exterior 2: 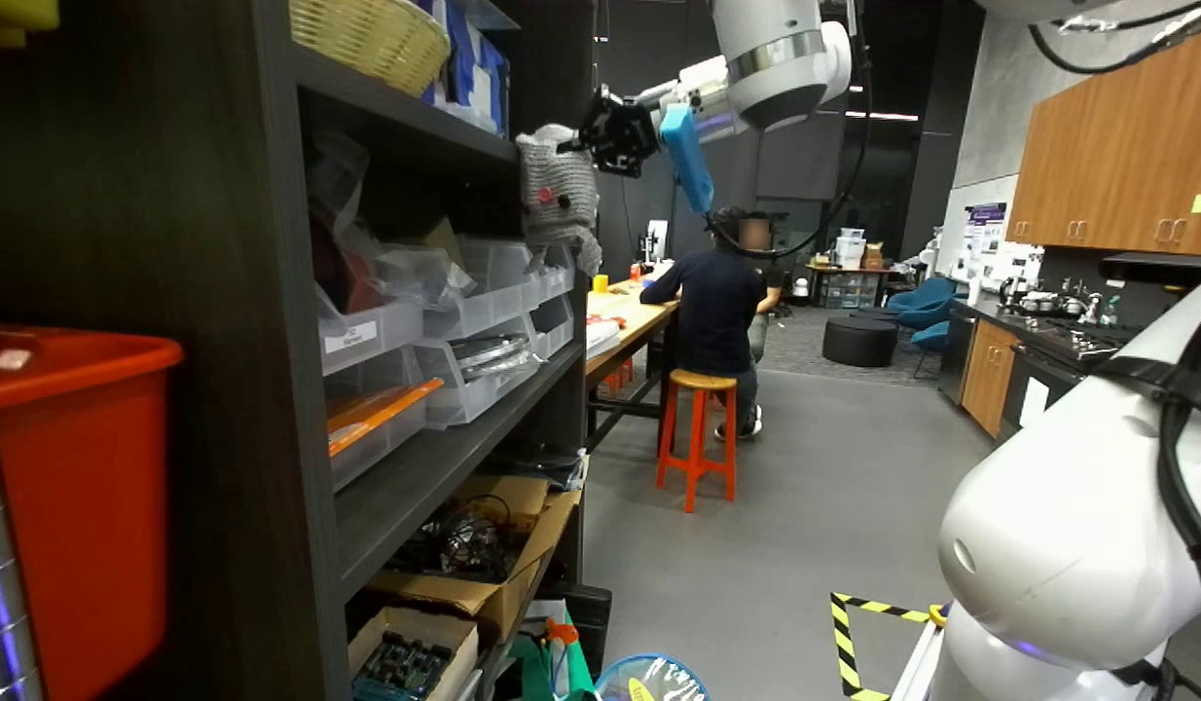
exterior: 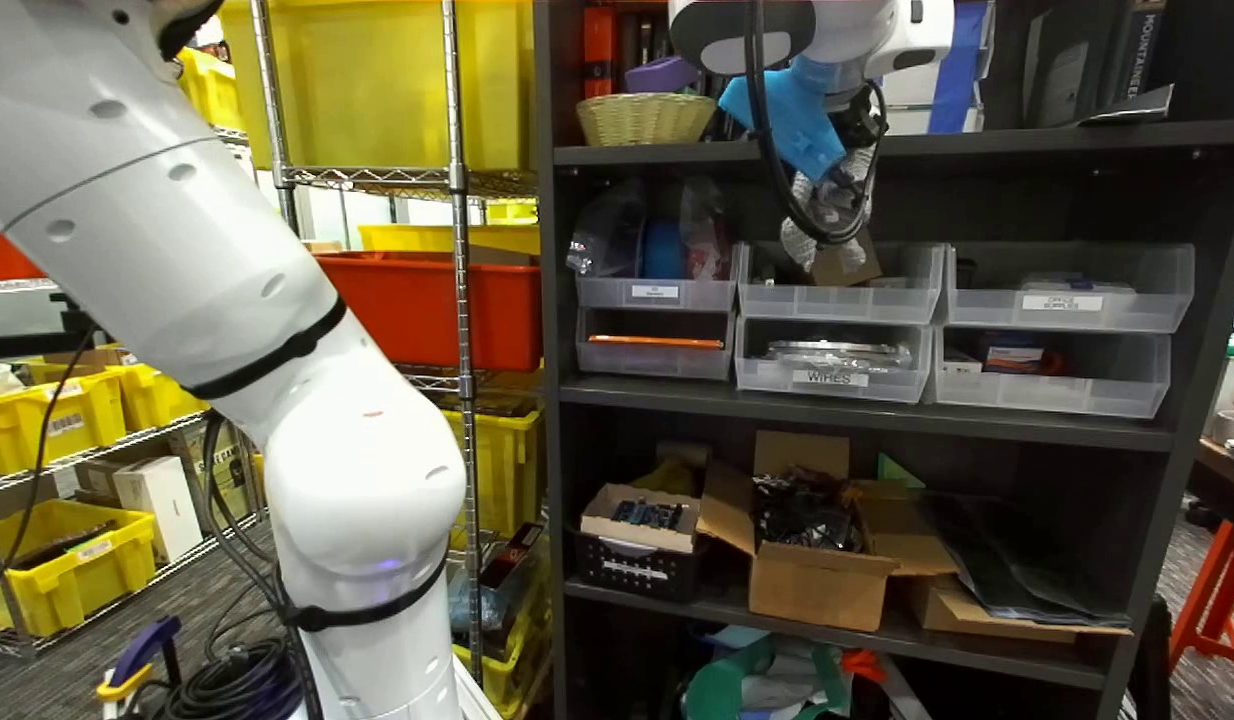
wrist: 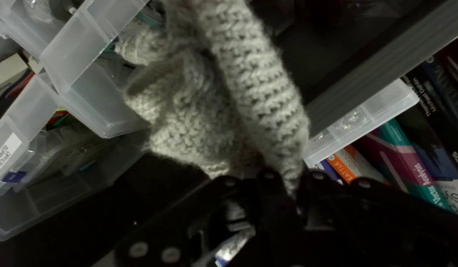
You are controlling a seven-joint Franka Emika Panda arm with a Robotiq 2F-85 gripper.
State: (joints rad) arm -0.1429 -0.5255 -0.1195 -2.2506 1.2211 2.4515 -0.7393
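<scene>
Grey knitted toy hangs from the tool, which clenches one gathered fold so that the slack body drapes near the translucent bins, stacked two high on the dark shelf, apparently for open-front access.

An orange-legged stool stands on grey floor.

White arm, black straps and cables, screw-studded black gripper
</scene>
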